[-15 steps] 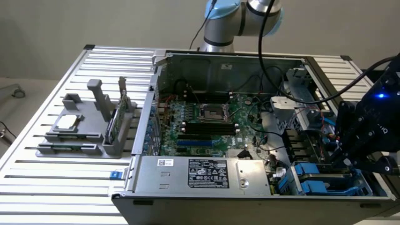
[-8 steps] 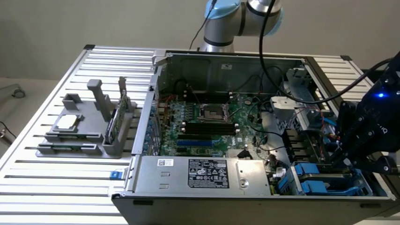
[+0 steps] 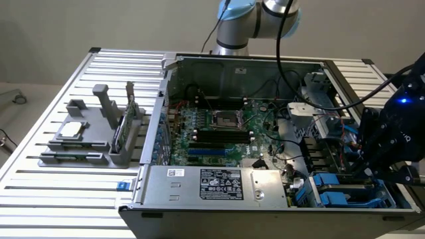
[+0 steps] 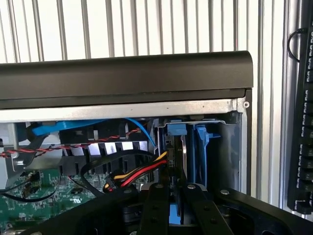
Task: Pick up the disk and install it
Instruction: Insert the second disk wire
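No text is legible; the white label (image 3: 221, 183) on the power supply (image 3: 166, 193) bears print too fine to read.

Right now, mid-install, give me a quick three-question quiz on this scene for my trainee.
1. Which things sit in the grey fixture beside the computer case? A: a silver chip and a green card. B: a fan. C: a screwdriver.
2. Fill the gap: the plastic carrier framing the disk is coloured ____.
3. True or false: the gripper hangs over the grey fixture.

Key
1. A.
2. Blue.
3. False: the gripper is at the case's corner, closed on the disk, which stands on edge there.
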Controlling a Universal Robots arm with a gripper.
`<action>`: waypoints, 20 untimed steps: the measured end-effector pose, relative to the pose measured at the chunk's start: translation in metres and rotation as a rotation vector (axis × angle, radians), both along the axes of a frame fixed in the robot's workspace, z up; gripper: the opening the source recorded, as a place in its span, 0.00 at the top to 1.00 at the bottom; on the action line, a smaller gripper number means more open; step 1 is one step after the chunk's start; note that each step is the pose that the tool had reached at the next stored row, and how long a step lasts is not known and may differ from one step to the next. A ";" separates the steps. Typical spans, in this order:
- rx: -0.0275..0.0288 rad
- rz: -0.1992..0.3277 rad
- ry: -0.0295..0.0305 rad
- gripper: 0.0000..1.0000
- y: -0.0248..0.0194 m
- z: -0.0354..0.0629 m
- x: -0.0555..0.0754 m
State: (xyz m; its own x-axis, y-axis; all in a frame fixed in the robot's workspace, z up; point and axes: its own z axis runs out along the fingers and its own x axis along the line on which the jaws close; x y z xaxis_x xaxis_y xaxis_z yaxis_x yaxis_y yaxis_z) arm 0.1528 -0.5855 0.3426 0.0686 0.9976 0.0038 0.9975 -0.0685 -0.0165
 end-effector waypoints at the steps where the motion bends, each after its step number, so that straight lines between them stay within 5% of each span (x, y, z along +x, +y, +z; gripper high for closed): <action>1: 0.0000 -0.002 0.0000 0.84 0.0000 -0.0001 0.000; 20: -0.0016 -0.006 -0.0110 0.84 0.0000 -0.0015 -0.002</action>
State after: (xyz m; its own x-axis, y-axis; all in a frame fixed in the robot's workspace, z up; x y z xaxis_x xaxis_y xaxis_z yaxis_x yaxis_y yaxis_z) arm 0.1511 -0.5855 0.3411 0.0743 0.9972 0.0031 0.9972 -0.0743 -0.0054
